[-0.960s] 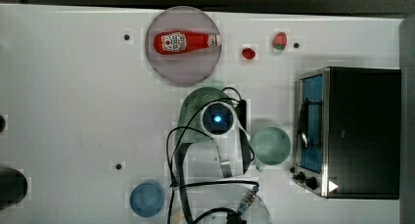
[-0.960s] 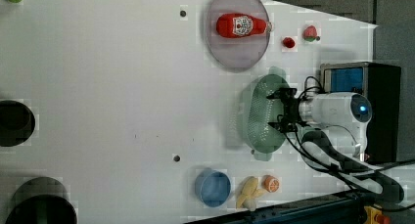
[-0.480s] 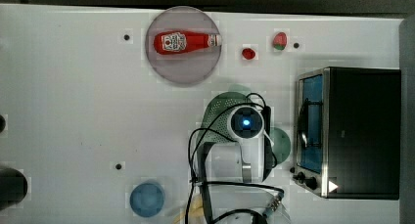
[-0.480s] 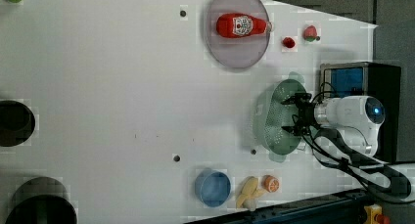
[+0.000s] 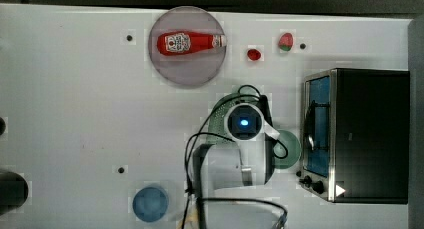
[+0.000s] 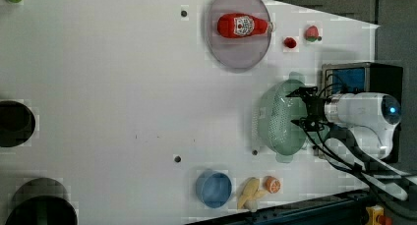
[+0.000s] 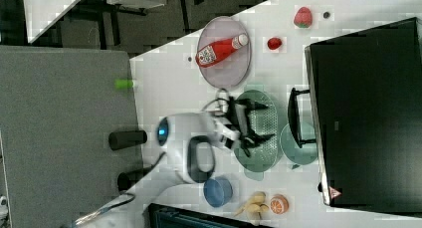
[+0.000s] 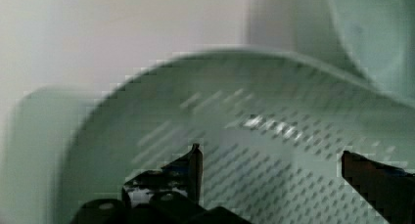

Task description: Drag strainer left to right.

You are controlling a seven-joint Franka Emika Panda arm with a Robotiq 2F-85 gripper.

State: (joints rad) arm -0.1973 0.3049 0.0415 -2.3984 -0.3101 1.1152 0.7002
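- Over the strainer (image 6: 280,119) sits the gripper (image 6: 301,108), jaws spread wide and holding nothing, fingertips (image 8: 195,158) down inside the perforated bowl.
- From the wrist view, the two dark fingers stand well apart with rows of tiny holes between them; whether they touch the plastic, I cannot tell.
- The strainer lies on the white table (image 5: 75,99), toward the top view's right side, just beside the black oven (image 5: 357,134) that stands at that edge.
- In the right view the strainer (image 7: 259,131) has the green mug (image 7: 298,144) touching or nearly touching its rim, squeezed between it and the oven door.
- Up near the far edge in the top view: a grey plate (image 5: 187,64) with a ketchup bottle (image 5: 190,42) lying flat on it, a little apart from the strainer.
- A small red piece (image 5: 254,54) and a strawberry (image 5: 285,42) sit right of the plate in the top view.
- Near edge in the left view: a blue bowl (image 6: 214,189), bananas (image 6: 248,193), and an orange half (image 6: 273,184) in a row.
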